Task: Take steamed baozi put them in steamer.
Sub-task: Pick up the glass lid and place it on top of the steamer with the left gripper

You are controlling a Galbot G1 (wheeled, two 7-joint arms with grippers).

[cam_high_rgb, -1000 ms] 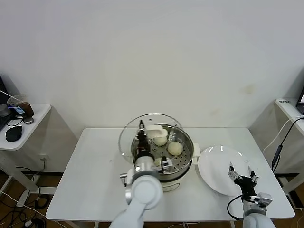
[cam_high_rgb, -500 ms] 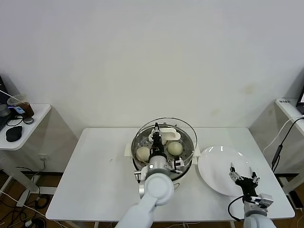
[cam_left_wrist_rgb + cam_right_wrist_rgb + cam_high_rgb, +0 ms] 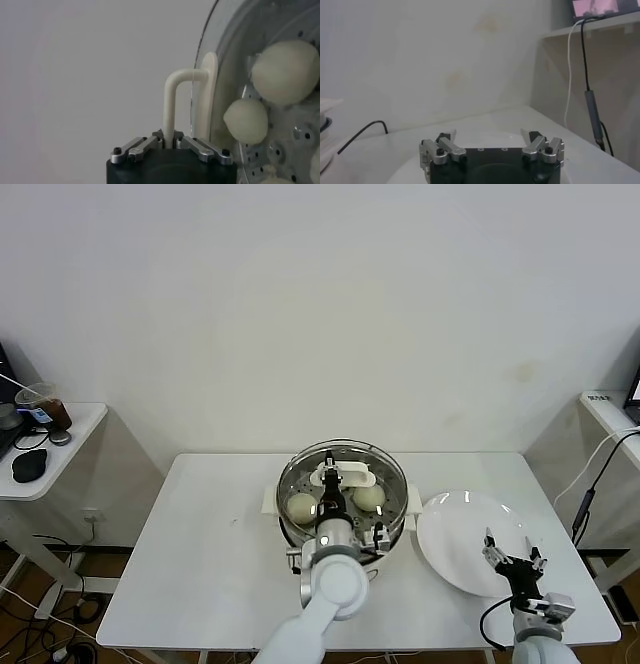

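The steamer (image 3: 392,529) stands mid-table, a steel pot on a white base. The round glass lid (image 3: 390,472) lies over its mouth. My left gripper (image 3: 333,487) is shut on the lid's white handle (image 3: 352,475), and the left wrist view shows that handle (image 3: 172,95) pinched between the fingers of the left gripper (image 3: 170,143). Through the glass I see two steamed baozi (image 3: 302,506) (image 3: 368,496) on the perforated tray, and the left wrist view shows baozi (image 3: 286,71) (image 3: 246,121) behind the lid. My right gripper (image 3: 512,557) (image 3: 489,134) hangs open and empty over the white plate (image 3: 455,524).
The plate has nothing on it and sits right of the steamer near the table's front right. A side table (image 3: 75,429) with a cup and a mouse stands far left. A shelf (image 3: 610,409) with a hanging cable is at far right.
My left gripper carried the glass lid from the steamer's back left rightward and set it centred over the pot. The right arm stayed still.
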